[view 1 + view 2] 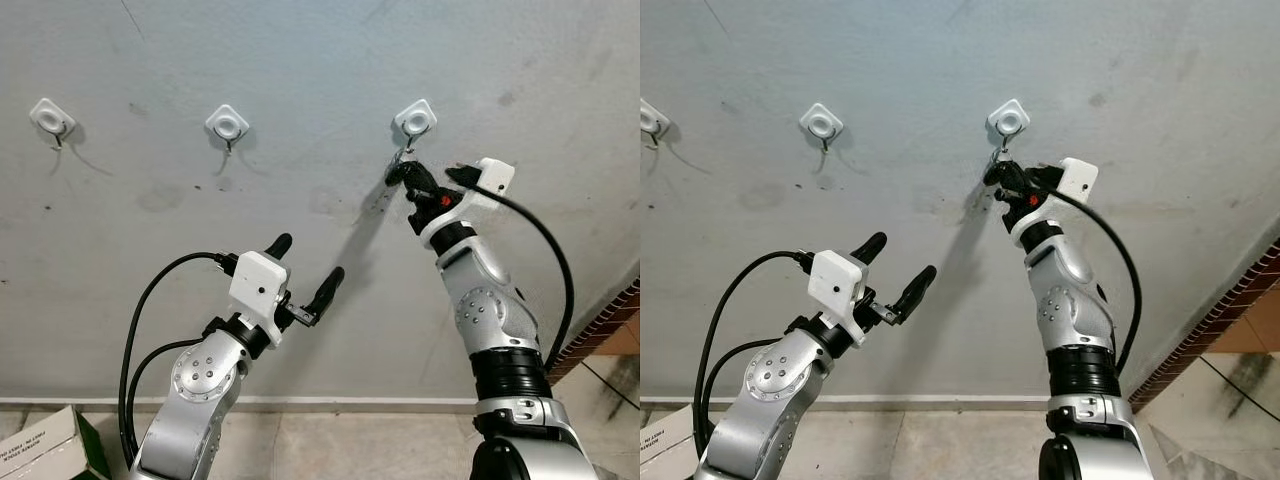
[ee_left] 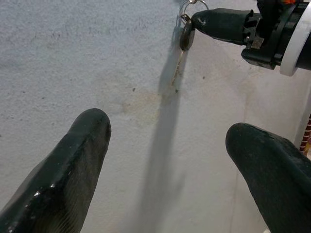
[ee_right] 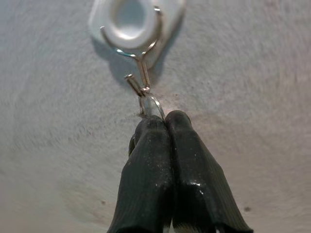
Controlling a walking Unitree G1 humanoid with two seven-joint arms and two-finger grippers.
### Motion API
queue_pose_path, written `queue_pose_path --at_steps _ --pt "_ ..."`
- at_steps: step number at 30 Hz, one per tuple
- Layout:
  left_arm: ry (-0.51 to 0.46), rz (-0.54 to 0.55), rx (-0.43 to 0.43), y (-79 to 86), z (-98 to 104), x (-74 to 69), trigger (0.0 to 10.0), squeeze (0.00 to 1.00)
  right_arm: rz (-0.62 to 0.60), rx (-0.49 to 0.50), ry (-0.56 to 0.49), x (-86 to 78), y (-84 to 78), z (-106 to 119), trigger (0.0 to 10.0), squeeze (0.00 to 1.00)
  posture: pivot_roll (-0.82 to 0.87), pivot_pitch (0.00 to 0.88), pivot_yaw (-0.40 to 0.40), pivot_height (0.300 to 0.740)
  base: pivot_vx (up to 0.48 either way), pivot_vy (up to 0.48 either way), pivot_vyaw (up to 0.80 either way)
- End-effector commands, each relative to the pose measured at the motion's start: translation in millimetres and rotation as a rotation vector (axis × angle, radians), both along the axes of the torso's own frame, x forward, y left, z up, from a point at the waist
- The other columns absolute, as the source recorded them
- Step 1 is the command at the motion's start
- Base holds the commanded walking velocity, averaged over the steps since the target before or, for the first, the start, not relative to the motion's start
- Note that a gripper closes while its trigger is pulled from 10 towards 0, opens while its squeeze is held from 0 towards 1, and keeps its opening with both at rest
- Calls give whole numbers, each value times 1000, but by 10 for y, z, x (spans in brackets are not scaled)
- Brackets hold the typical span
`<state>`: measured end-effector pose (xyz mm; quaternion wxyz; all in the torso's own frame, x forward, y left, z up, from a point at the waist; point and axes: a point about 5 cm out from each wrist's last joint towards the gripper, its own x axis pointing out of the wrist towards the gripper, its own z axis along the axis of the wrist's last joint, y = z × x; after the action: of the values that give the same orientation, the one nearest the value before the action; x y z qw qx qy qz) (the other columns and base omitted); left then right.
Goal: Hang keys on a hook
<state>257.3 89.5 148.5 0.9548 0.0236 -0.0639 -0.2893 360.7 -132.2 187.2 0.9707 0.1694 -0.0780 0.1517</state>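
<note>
Nearest, the left tool (image 1: 305,265) hovered with fingers spread wide, holding nothing, with bare grey wall (image 1: 330,60) ahead. Higher, the right tool (image 3: 163,119) was clamped on the key ring (image 3: 148,104), right at the wire hook (image 3: 138,73) of the rightmost white wall mount (image 1: 415,120). The key (image 2: 186,36) hung just below, flat against the wall.

The grey wall (image 1: 320,60) carries three white hooks in a row near its upper part; the left hook (image 1: 51,118) and middle hook (image 1: 228,124) hang bare, with open wall around and between them. The right hook (image 1: 415,120) is crowded: the right gripper (image 1: 400,172) presses closed on the key ring (image 3: 148,104) just beneath it. The left gripper (image 1: 305,268), fingers spread, hovers lower down with bare wall ahead. A brick edge (image 1: 600,335) bounds the wall's right side.
</note>
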Motion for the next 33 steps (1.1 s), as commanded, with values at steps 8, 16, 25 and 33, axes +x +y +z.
queue_pose_path --at_steps 8,16,25,33 --pt "-22 -24 -1 -47 37 26 10000 0 -11 -80 106 -68 25 -318 10000 1000 93 0 17 740 0 0 0" --pt "-15 -16 12 -38 2 16 10000 0 -75 -189 24 -74 -6 -208 10000 1000 94 0 16 740 0 0 0" --pt "10 82 67 109 -101 32 10000 0 -152 -396 -92 -184 -53 -135 10000 1000 85 0 15 740 0 0 0" --pt "43 169 91 226 -181 -21 10000 0 -191 -431 -108 -377 -133 -140 10000 1000 75 0 14 740 0 0 0"
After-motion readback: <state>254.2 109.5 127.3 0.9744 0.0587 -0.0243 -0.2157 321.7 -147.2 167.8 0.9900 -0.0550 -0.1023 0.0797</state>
